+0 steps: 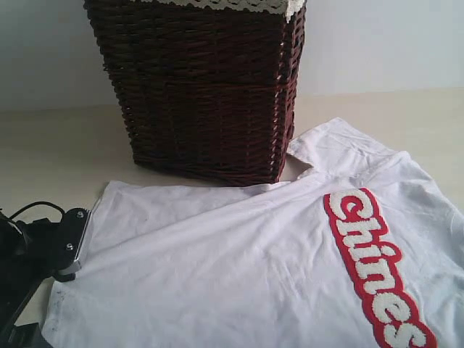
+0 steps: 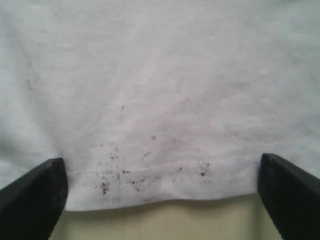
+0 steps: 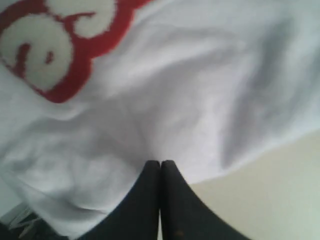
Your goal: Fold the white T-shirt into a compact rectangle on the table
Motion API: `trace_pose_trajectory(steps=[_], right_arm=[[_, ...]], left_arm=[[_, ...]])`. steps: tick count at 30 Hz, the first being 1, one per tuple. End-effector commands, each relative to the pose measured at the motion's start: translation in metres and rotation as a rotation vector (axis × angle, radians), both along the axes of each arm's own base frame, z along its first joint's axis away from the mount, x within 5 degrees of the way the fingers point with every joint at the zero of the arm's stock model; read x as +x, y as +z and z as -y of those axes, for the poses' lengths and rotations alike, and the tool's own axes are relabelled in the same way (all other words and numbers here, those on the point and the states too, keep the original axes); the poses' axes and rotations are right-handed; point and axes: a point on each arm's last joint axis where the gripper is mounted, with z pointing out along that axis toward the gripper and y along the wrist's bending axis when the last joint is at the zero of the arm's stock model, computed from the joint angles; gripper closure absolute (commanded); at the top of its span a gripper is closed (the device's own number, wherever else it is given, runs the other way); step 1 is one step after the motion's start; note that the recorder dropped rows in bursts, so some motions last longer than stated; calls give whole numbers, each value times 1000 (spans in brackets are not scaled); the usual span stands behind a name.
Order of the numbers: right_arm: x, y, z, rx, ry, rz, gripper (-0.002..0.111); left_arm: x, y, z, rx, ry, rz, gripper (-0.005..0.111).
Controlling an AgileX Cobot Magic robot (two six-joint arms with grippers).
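The white T-shirt [image 1: 239, 268] lies spread on the table [image 1: 58, 145], its red-outlined lettering [image 1: 377, 268] running along the right side. My left gripper [image 1: 72, 243] sits at the shirt's left edge. In the left wrist view the left gripper [image 2: 162, 161] is wide open, one finger on each side of the speckled hem [image 2: 150, 175], with bare table [image 2: 165, 222] just below it. The right gripper [image 3: 160, 163] is shut, and the shirt fabric [image 3: 200, 85] lies loose below its tips near an edge, close to the lettering [image 3: 55, 45]. The right gripper is outside the exterior view.
A tall dark wicker basket [image 1: 210, 87] with white lace trim stands on the table right behind the shirt, touching its far edge. The pale wall is behind it. Bare table [image 3: 280, 190] shows beside the shirt's edge in the right wrist view.
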Motion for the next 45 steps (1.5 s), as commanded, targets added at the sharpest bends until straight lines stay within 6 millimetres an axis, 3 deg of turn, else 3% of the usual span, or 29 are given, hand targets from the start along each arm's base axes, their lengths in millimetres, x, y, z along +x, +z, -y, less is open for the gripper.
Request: trace_pose_trajectory(steps=[1, 6, 13, 15, 24, 40, 43, 45], right_arm=[[-8, 4, 21, 17, -109, 50, 108], [-11, -2, 28, 148, -218, 27, 107], [-16, -15, 43, 227, -448, -50, 73], [-17, -18, 44, 242, -460, -63, 68], [-7, -27, 39, 381, -548, -72, 68], [-8, -44, 43, 369, -597, -168, 69], [-9, -45, 42, 377, -601, -181, 73], [-9, -45, 42, 378, -583, -174, 83]], left_arm=[[-9, -11, -4, 30, -6, -84, 7], [-9, -11, -4, 30, -6, -84, 7], [-9, -11, -4, 30, -6, -84, 7], [-9, -11, -4, 30, -6, -84, 7], [-9, -11, -4, 30, -6, -84, 7], [-9, -11, -4, 30, -6, -84, 7], [-9, -11, -4, 30, -6, -84, 7], [-9, -11, -4, 30, -6, -84, 7]])
